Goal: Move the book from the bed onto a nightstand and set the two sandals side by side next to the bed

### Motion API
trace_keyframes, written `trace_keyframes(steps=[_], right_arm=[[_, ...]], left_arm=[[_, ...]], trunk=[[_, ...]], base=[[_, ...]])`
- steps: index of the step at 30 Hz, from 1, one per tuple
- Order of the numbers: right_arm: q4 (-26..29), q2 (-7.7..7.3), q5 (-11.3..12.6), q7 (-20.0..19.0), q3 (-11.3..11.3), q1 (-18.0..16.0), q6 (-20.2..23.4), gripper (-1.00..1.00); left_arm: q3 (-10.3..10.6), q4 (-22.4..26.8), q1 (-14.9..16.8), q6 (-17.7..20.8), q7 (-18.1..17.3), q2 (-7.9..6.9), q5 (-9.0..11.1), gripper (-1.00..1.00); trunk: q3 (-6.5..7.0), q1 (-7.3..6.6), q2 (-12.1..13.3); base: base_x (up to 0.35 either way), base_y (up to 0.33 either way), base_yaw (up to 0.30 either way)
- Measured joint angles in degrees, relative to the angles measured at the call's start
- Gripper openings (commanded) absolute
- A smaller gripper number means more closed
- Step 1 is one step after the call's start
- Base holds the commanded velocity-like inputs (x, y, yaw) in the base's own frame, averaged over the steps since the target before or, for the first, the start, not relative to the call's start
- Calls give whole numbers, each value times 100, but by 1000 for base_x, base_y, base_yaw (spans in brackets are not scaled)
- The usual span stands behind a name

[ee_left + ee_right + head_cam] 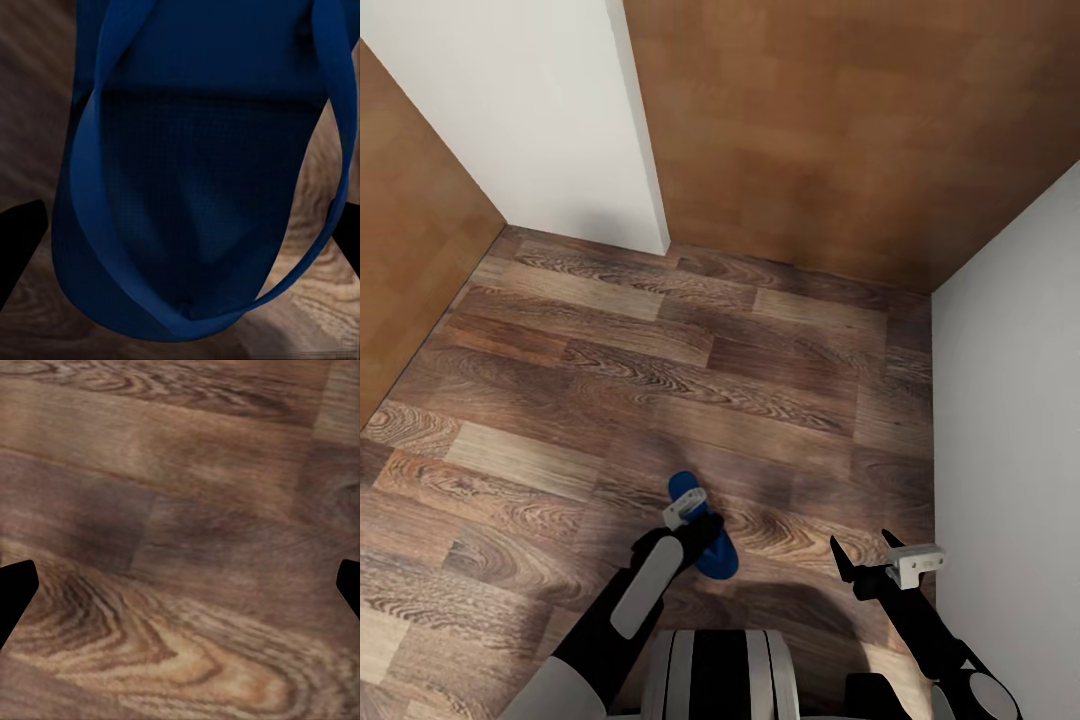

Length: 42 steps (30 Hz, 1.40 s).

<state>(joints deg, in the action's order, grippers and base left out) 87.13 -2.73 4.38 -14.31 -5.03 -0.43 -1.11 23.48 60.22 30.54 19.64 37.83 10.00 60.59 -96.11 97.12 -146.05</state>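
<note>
Floor (pixel 660 360): wood planks, mixed brown tones, strong grain. White wall (pixel 530 110) ahead, a second white wall (pixel 1010 400) just right of the right gripper; brown panels (pixel 840 130) between them and at far left. One sandal (pixel 705 545) is held off the floor in the left gripper (pixel 695 525): bright blue, long narrow sole, strap arching over the footbed. Left jaws spread, one fingertip either side of the sandal, gripping it. Right gripper (pixel 870 560) spread wide over bare planks, holding nothing.
</note>
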Motion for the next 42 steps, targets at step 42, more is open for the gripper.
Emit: trace_keyframes(steps=[42], right_arm=[[-24,0,0,0,9,0,6,100]], left_arm=[[191,5,-4,15,25,0,-5,-100]], trunk=[[354,-42,21]], base=[[0,100,0]])
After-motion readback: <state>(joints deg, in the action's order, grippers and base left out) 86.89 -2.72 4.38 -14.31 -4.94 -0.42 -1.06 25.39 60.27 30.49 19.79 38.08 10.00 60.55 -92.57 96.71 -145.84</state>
